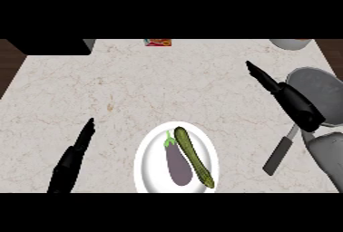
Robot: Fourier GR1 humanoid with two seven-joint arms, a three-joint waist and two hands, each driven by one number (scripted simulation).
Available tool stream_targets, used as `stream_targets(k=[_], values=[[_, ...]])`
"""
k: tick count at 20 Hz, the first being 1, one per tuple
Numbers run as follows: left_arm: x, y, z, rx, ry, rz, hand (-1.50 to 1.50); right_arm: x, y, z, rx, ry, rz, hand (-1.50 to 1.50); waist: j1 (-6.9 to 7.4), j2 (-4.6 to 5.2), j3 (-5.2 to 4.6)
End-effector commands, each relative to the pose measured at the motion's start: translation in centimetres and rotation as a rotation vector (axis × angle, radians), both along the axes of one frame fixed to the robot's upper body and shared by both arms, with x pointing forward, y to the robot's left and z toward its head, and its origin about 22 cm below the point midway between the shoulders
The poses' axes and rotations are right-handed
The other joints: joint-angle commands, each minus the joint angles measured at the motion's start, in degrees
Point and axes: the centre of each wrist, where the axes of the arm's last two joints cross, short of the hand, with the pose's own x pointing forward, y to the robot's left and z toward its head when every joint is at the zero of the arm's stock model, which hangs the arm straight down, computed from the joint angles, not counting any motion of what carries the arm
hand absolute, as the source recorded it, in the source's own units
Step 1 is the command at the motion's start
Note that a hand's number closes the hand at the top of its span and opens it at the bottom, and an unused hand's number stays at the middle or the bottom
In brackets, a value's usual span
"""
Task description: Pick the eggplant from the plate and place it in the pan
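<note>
A white plate (144,159) sits on the pale marbled counter (134,86) near the lower middle of the head view. Two vegetables lie on it side by side, both running lengthwise up and down the plate. The eggplant (178,165), dark purple with a small green stem cap at its upper end, lies near the middle of the plate. Just to its right and touching along its side is a long green cucumber (194,156), tilted so that its top end is near the eggplant's stem and its lower end reaches the plate's lower right rim.

The grey pan (316,93) stands at the right edge of the counter, well apart from the plate, with its handle (280,152) reaching down and to the left toward the plate.

The right hand (285,95) hangs over the pan's left rim, fingers straight and together, pointing up and to the left, holding nothing. Its grey forearm (330,154) shows at the lower right. The left hand (72,158) is at the lower left, beside the plate but not touching it, its fingers likewise straight and together, pointing upward, empty.

At the far edge of the counter are a small red and orange packet (158,42) and, at the top right, part of a grey bowl (291,43)
</note>
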Motion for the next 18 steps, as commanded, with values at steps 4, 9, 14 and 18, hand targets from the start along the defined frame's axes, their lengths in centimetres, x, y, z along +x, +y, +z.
stream_targets(k=[4,9,14,18], values=[[4.2,-2.2,4.6,-0.123,-0.145,-0.024,0.00,0.8,8.7,-5.6,0.352,0.464,0.188,1.50,6.31,1.90,0.49],[7.4,-4.1,8.2,-0.267,-0.086,0.023,0.00,4.6,10.7,-4.8,0.147,0.667,0.231,1.50,4.17,0.65,0.37],[8.3,-1.4,10.9,-0.268,-0.094,0.095,0.00,7.7,4.5,-3.1,0.031,0.680,0.338,-1.50,2.11,0.02,0.36],[9.1,-2.0,10.9,-0.274,-0.081,0.070,0.00,10.1,5.9,-1.1,-0.058,0.628,0.462,-1.50,3.10,0.56,0.39]])
